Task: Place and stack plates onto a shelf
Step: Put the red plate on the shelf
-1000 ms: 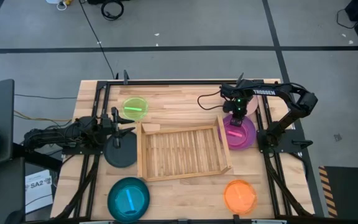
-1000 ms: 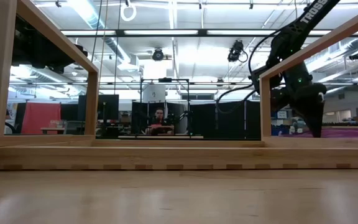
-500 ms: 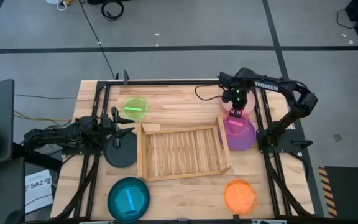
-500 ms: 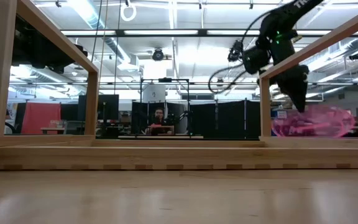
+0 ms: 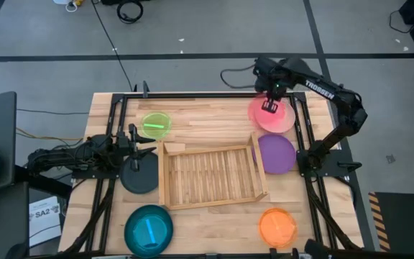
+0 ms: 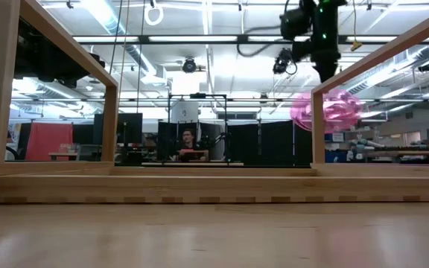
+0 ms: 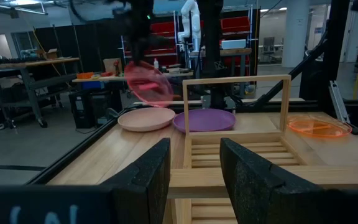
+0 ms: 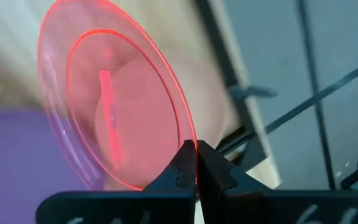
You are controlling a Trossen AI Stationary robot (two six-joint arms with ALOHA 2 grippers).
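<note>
My right gripper (image 5: 270, 101) is shut on a small see-through pink plate (image 8: 117, 112), held high over the table's far right. The plate also shows in the low view (image 6: 326, 110) and in the left wrist view (image 7: 148, 84). Under it a pale pink large plate (image 5: 284, 121) lies flat on the table, with a purple plate (image 5: 275, 153) nearer. The light-wood shelf (image 5: 210, 175) lies at the middle. My left gripper (image 7: 194, 180) is open and empty at the table's left, by a dark grey plate (image 5: 139, 175). My right gripper pinches the pink plate's rim (image 8: 188, 140) between its two fingers, one on each face. The fingers come from above, pointing down. The plate hangs below them, tipped steeply, lifted clear of the table and of the other plates.
A lime green plate (image 5: 155, 125) lies at the far left, a teal plate (image 5: 148, 229) at the near left, an orange plate (image 5: 277, 226) at the near right. Black rails (image 5: 304, 137) run along both table sides. A person (image 6: 190, 145) sits beyond the table.
My right gripper has risen and gone toward the table's far edge with the pink plate. The plate has come off the purple plate, lifted clear, and tipped from near flat to steeply hanging. The purple plate has stayed where it was.
</note>
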